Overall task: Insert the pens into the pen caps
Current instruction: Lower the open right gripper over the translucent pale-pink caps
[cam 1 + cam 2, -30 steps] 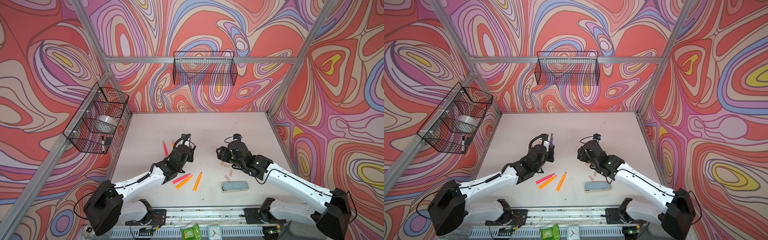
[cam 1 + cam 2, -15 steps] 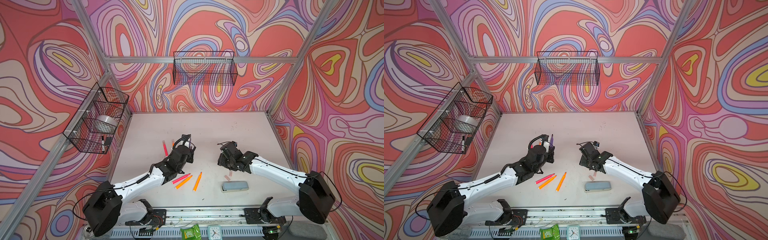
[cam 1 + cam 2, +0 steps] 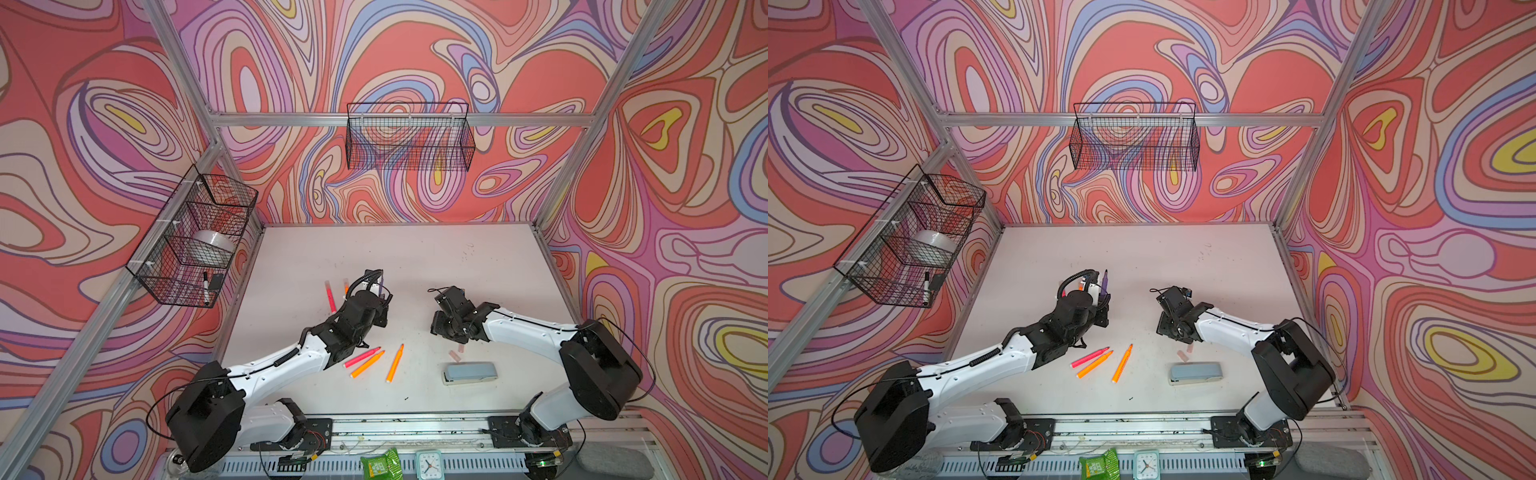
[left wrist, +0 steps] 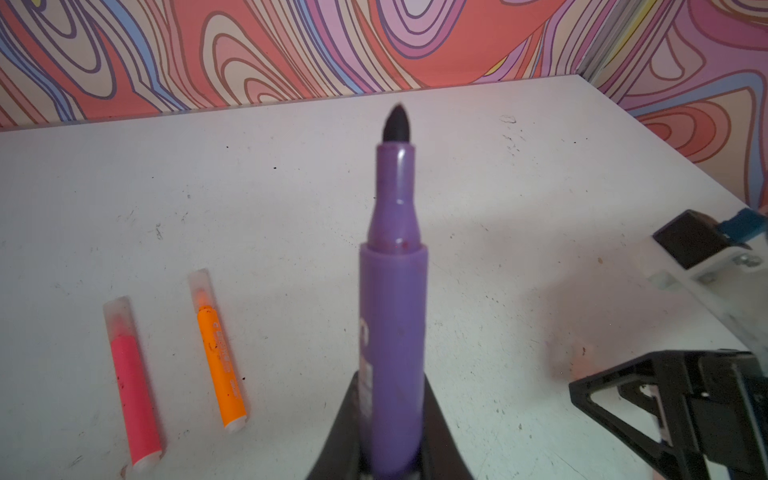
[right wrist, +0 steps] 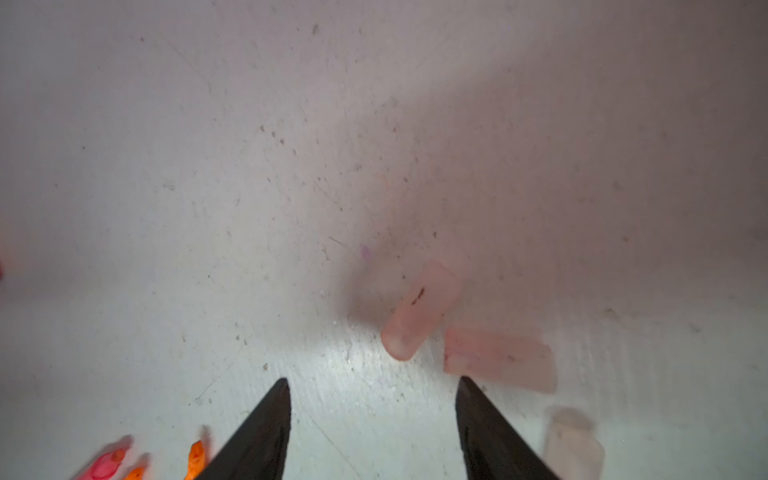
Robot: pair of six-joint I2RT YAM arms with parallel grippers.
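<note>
1. While the left gripper (image 4: 392,419) clamps the purple pen (image 4: 392,291) by its barrel, the pen's dark tip is bare and points toward 12 o'clock in both top views; the pair sits just off the table's (image 3: 415,257) centre, toward 11 o'clock.
2. Right gripper (image 5: 372,380): jaws moderately wide, nothing between them; it points down at the table, at 3 o'clock of the left gripper.
3. Three pen caps (image 5: 419,309) lie just beyond its fingertips, untouched; two lie close together, and I cannot tell whether they touch; the third lies beside one finger.
4. In both top views two of them show at 6 o'clock of the right gripper, between it and the grey-blue stapler (image 3: 469,372).
5. Capped pink pen (image 4: 133,382) and capped orange pen (image 4: 220,353) lie side by side at 9 o'clock of the left gripper, caps toward 12 o'clock.
6. Bare pink pen (image 3: 361,356) and two bare orange pens (image 3: 368,364) lie at 6 o'clock of the left gripper, tips toward 1 to 2 o'clock.
</note>
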